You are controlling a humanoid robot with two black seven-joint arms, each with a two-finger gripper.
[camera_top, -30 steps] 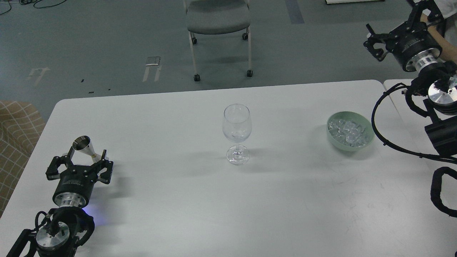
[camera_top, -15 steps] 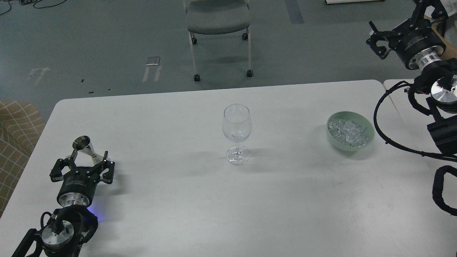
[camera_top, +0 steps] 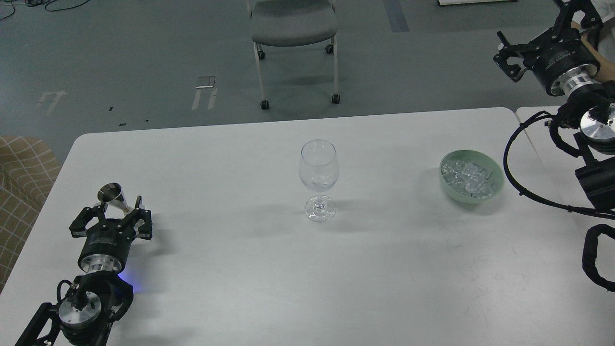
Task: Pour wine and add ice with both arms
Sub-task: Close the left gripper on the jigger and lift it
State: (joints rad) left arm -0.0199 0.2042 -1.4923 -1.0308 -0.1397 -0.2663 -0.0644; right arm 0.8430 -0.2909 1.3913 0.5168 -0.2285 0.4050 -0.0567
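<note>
A clear wine glass stands upright at the middle of the white table; I see no wine in it. A small steel jigger stands at the left, and whether it holds liquid does not show. My left gripper is open, with a finger on each side of the jigger's lower half. The ice is heaped in a pale green bowl at the right. My right gripper is open and empty, raised beyond the table's far right corner, well above the bowl.
A grey wheeled chair stands on the floor beyond the table's far edge. A second white table adjoins at the right. A checked seat is off the left edge. Looping cable hangs by the bowl.
My left gripper has moved forward around the jigger and its fingers have narrowed. My right gripper has not moved.
</note>
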